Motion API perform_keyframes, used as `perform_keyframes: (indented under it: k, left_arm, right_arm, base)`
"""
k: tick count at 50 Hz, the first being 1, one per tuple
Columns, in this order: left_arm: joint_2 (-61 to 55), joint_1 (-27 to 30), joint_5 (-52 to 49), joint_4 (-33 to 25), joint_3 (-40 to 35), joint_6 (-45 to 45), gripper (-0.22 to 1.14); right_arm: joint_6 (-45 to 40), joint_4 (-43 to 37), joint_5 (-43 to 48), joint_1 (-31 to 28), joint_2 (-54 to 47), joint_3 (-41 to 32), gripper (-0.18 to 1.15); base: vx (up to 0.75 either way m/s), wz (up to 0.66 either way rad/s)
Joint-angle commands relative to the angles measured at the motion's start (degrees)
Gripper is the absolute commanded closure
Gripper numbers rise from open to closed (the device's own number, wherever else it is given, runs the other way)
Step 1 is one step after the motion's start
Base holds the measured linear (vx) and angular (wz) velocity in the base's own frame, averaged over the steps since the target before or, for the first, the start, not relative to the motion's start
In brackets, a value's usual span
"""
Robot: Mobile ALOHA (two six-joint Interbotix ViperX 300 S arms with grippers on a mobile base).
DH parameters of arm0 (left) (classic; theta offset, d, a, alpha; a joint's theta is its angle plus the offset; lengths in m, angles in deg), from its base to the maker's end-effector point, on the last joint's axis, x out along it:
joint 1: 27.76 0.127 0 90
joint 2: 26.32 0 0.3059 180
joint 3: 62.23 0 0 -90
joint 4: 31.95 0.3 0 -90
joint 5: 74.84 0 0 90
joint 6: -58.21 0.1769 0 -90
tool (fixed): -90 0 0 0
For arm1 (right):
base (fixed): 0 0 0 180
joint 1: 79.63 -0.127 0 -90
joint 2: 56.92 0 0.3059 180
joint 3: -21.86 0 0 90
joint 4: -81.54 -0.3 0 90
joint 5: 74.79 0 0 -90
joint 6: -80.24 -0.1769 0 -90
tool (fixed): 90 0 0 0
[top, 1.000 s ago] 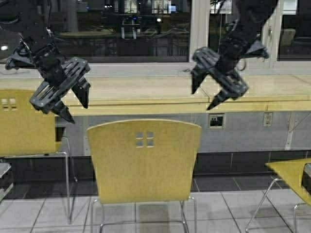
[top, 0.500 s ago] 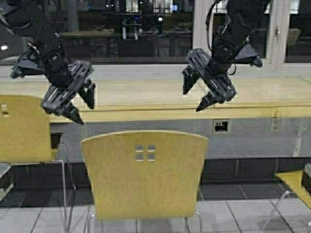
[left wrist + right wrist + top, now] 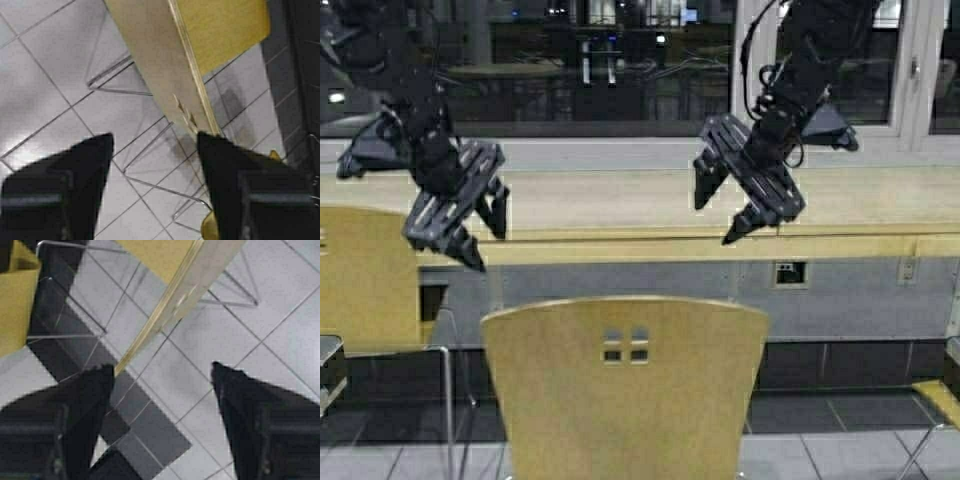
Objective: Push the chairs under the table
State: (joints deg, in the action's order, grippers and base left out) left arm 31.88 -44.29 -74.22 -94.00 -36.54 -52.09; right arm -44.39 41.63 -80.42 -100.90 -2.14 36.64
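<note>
Middle chair (image 3: pixel 625 390): you see its tan-yellow backrest low in the centre of the high view, with four small square cutouts; it stands in front of the table, not under it.
Left chair (image 3: pixel 365 280): its backrest is at the left edge, also in front of the table, beside the middle chair.
Third chair (image 3: pixel 940 395): only a yellow corner shows at the right edge.
Table (image 3: pixel 650 215): the long pale yellow top runs across the whole view behind the chairs, with a thick front edge.
Left gripper (image 3: pixel 480 235): it hangs in the air above the table edge, up and to the left of the middle chair; the fingers are spread apart and hold nothing.
Right gripper (image 3: pixel 720 215): it hangs over the table, up and to the right of the middle chair; the fingers are spread and empty.
Floor (image 3: pixel 55 85): pale grey tiles; the wrist views look down on the backrest edge and the thin chrome legs.
Window (image 3: pixel 600 60): dark glass behind the table.
</note>
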Motion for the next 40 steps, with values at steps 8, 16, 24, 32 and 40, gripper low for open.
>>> perform_keyframes:
  k: [8, 16, 24, 32, 40]
  left_arm:
    - [-1.05, -2.90, 0.53, -0.53, 1.14, -1.58, 0.04]
    - [-1.23, -4.13, 0.53, -0.88, 2.02, -2.99, 0.04]
    - [-1.93, -4.31, 0.70, -0.88, 1.76, -3.60, 0.04]
    - [-2.81, -4.39, 1.05, -0.88, 1.58, -3.69, 0.04]
    - [-4.66, -4.39, 1.76, -0.88, 0.26, -3.69, 0.04]
  right_arm:
    - [-0.09, -0.09, -0.26, -0.09, 0.26, 1.58, 0.04]
    - [-0.09, -0.18, -2.11, -0.18, -0.88, 1.58, 0.04]
    - [-0.09, -0.18, -2.29, -0.09, -1.85, 1.49, 0.04]
    - [-0.09, -0.18, -2.29, -0.09, -2.99, 0.97, 0.04]
    - [-0.18, -0.18, -2.29, -0.09, -4.75, -0.35, 0.04]
  base:
    - [0.17, -0.08]
    - [0.13, -0.03]
    - [0.11, 0.01]
    - [0.07, 0.01]
    - [0.05, 0.01]
